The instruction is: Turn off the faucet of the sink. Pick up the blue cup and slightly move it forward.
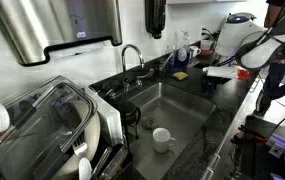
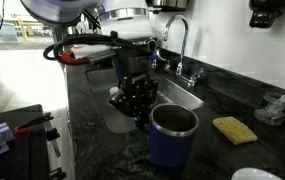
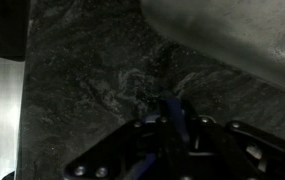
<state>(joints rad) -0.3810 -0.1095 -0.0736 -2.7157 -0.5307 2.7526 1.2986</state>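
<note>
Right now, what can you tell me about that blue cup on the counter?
The blue cup stands upright on the dark speckled counter, near the rim of the sink. Its outer wall looks dark blue, its rim and inside silvery like metal. The top is open; no lid or handle shows, and I cannot see any contents. A yellow sponge lies apart from it. The gripper hangs close beside it; whether they touch is unclear.

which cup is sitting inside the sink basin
The white cup, upright on the floor of the sink. The blue cup, the darker and taller one, stands outside the basin on the dark countertop.
</note>
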